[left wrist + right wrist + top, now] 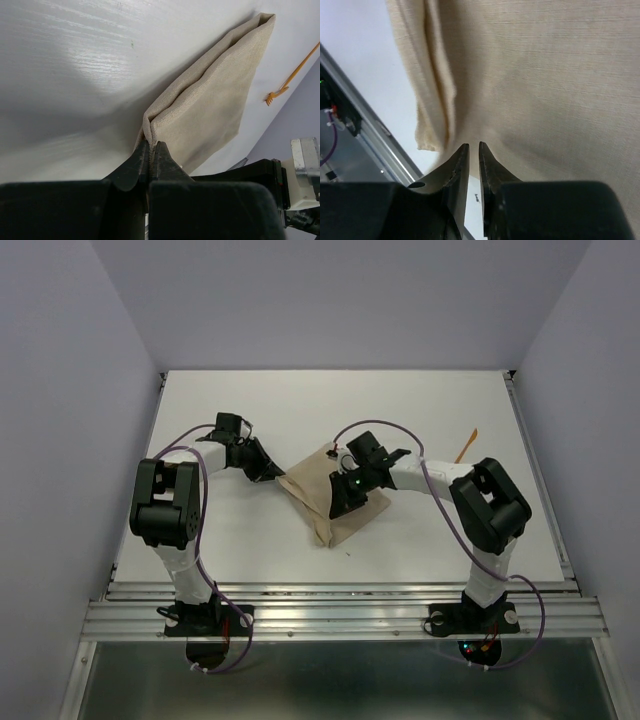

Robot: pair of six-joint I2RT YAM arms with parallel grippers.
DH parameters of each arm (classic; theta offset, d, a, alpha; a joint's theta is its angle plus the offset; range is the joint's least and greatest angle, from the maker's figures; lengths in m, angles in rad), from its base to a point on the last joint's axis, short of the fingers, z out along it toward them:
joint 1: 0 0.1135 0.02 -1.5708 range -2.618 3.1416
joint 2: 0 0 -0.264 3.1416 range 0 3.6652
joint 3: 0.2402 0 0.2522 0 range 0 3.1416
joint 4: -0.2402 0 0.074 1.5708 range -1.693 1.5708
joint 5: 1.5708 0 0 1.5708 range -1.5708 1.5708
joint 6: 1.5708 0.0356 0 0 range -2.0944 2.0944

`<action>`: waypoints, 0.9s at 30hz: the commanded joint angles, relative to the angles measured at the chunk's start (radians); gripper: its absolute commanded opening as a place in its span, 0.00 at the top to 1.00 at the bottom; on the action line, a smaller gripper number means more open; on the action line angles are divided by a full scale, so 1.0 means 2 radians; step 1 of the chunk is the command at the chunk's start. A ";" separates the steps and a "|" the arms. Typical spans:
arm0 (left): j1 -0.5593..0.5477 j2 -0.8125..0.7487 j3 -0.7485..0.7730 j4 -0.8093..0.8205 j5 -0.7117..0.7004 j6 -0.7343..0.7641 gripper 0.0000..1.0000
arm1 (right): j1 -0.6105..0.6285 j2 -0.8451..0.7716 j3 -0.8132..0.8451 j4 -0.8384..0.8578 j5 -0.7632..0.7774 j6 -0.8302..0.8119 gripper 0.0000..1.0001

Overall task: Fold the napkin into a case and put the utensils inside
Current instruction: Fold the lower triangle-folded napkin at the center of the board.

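Note:
The tan napkin (310,487) lies folded into a layered oblong in the middle of the table. My left gripper (275,473) is at its left corner. In the left wrist view this gripper (151,146) is shut on the folded edge of the napkin (215,100). My right gripper (337,510) hovers over the napkin's near right part. In the right wrist view it (472,147) is open by a narrow gap at the cloth's (545,75) edge, with nothing seen between the fingers. One orange utensil (466,446) lies on the table at the far right; in the left wrist view this utensil (295,75) is a fork.
The white table (250,550) ends in a metal rail (340,592) along its near edge. Grey walls stand left, right and behind. Purple cables run along both arms.

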 commanded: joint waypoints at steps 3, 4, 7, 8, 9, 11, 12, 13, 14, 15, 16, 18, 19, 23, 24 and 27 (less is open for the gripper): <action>0.002 0.000 0.016 -0.003 -0.003 -0.005 1.00 | 0.015 -0.058 0.004 -0.012 0.095 0.014 0.81; 0.002 -0.001 0.015 -0.003 -0.003 -0.010 1.00 | 0.027 -0.076 0.009 -0.011 0.117 0.017 0.81; 0.002 -0.002 0.011 0.000 -0.004 -0.017 1.00 | 0.047 -0.092 0.021 -0.013 0.140 0.027 0.81; 0.002 -0.002 0.010 0.001 -0.004 -0.021 1.00 | 0.068 -0.096 0.031 -0.015 0.162 0.028 0.81; 0.002 -0.003 0.009 0.002 -0.004 -0.022 1.00 | 0.080 -0.096 0.035 -0.017 0.173 0.030 0.80; 0.002 -0.004 0.009 0.002 -0.004 -0.025 1.00 | 0.116 -0.088 0.052 -0.019 0.191 0.030 0.79; 0.002 -0.004 0.010 0.002 -0.004 -0.025 1.00 | 0.127 -0.081 0.057 -0.018 0.190 0.032 0.79; 0.002 -0.004 0.011 0.002 -0.005 -0.024 1.00 | 0.135 -0.074 0.061 -0.018 0.191 0.034 0.78; 0.002 -0.004 0.011 0.002 -0.005 -0.025 1.00 | 0.148 -0.056 0.067 -0.015 0.196 0.035 0.78; 0.002 -0.003 0.012 0.002 -0.005 -0.025 1.00 | 0.153 -0.047 0.070 -0.014 0.199 0.039 0.79; 0.001 -0.004 0.012 0.002 -0.004 -0.025 1.00 | 0.153 -0.039 0.074 -0.014 0.202 0.041 0.79; 0.001 -0.004 0.012 0.001 -0.006 -0.025 1.00 | 0.159 -0.016 0.082 -0.011 0.206 0.049 0.79; 0.001 -0.004 0.012 0.001 -0.006 -0.024 1.00 | 0.159 -0.010 0.084 -0.013 0.216 0.054 0.79; 0.001 -0.002 0.012 -0.001 -0.007 -0.023 1.00 | 0.159 0.007 0.086 -0.021 0.252 0.067 0.79; 0.001 -0.003 0.012 -0.002 -0.007 -0.022 1.00 | 0.159 0.010 0.087 -0.025 0.261 0.068 0.79; 0.001 -0.002 0.013 -0.003 -0.007 -0.021 1.00 | 0.159 0.019 0.090 -0.035 0.282 0.072 0.79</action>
